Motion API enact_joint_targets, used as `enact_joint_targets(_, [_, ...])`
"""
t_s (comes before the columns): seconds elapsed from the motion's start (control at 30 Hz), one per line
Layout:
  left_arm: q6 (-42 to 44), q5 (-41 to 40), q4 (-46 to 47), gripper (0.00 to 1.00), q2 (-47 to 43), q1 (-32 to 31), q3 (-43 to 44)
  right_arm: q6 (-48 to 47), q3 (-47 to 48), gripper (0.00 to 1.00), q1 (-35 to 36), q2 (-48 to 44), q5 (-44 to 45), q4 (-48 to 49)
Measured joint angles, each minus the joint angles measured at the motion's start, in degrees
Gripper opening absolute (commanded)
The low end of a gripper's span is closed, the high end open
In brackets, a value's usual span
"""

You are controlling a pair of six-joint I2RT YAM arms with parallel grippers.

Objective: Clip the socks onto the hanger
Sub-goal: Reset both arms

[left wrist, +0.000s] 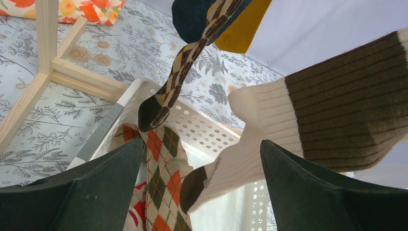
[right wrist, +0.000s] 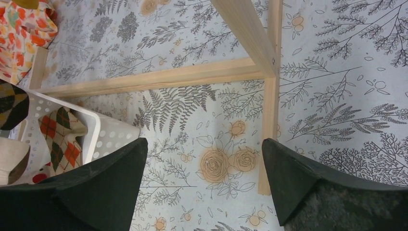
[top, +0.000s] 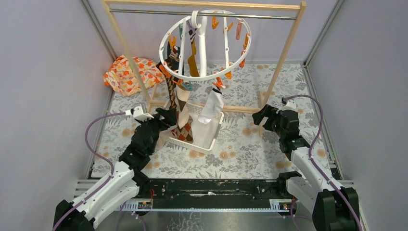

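Two arms at the white basket [top: 208, 143], which we take as the landmark. The hanger [top: 210, 77] hangs above the basket and slightly behind it, from the wooden rail frame [top: 281, 57]. Several socks are already clipped to it. A white sock [top: 212, 107] and a beige sock [left wrist: 262, 130] with a brown cuff dangle down to the basket's rim, and a black-tan argyle sock [left wrist: 192, 62] hangs above its left end. An orange argyle sock [left wrist: 163, 178] lies inside the basket, unclipped.

We judge the step in hand to be fetching that sock. To do it well, we would lower the left arm into the basket to the left of the dangling socks so that none is dragged off its clip. We would take the orange argyle sock near its cuff, leaving a free edge to offer to an empty clip on the hanger's right side.

The left fingers [left wrist: 103, 190] stand at the basket's near-left corner, spread wide and holding nothing. The beige sock shows in the gap beyond them, and we cannot tell whether it touches them. The right fingers [right wrist: 312, 185] hover over the bare worktop [right wrist: 337, 72] well to the right of the basket, likewise wide apart and empty.
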Motion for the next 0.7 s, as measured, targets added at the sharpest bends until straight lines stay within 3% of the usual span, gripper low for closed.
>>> enact_joint_targets(0.7, [0.63,-0.42,-0.07,0.99,0.02,0.00,-0.24,0.22,0.00,0.93,-0.15,-0.46,-0.24,0.83])
